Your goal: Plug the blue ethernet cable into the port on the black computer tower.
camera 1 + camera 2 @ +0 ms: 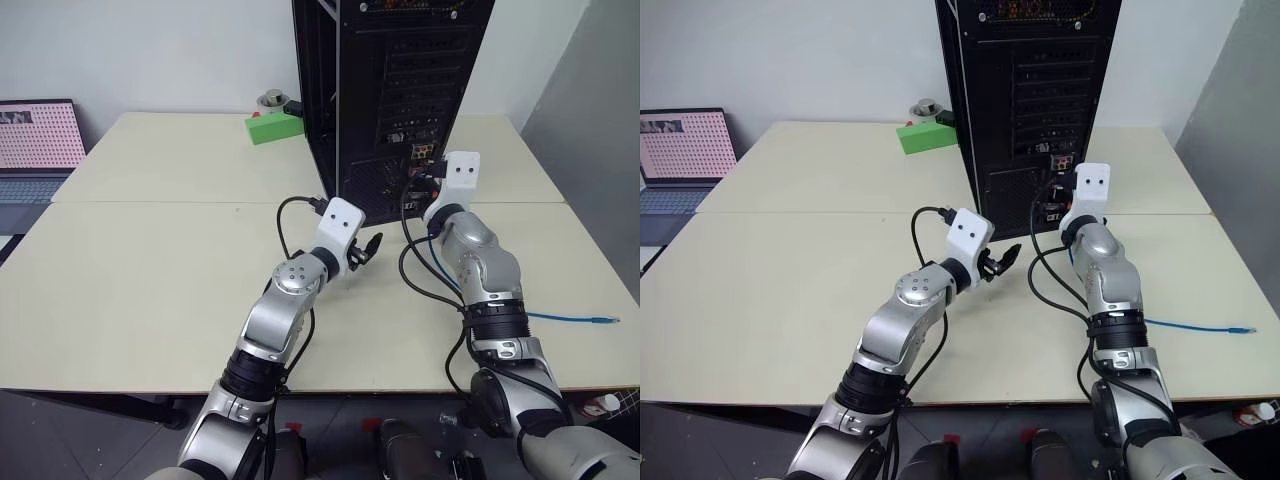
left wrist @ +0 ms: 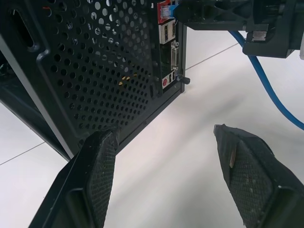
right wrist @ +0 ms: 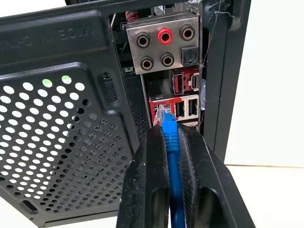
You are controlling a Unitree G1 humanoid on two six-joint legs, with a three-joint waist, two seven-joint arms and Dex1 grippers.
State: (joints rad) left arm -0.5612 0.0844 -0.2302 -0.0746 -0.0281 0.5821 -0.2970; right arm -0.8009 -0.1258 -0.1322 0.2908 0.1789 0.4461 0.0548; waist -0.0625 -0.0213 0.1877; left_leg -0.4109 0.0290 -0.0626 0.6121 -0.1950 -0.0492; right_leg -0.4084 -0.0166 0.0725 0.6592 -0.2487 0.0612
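Observation:
The black computer tower (image 1: 400, 90) stands at the back of the table with its rear panel facing me. My right gripper (image 3: 170, 129) is shut on the blue ethernet cable (image 3: 171, 142) just behind its clear plug (image 3: 162, 114). The plug's tip is at the mouth of the port (image 3: 156, 102), a red-framed socket under the round audio jacks. I cannot tell how far in it sits. The rest of the cable trails over the table to the right (image 1: 570, 320). My left gripper (image 2: 165, 133) is open and empty, low beside the tower's bottom corner.
A green block (image 1: 272, 127) with a small round object behind it sits left of the tower. An open laptop (image 1: 38, 140) is at the far left, off the table. Black robot wires (image 1: 415, 270) loop along my arms in front of the tower.

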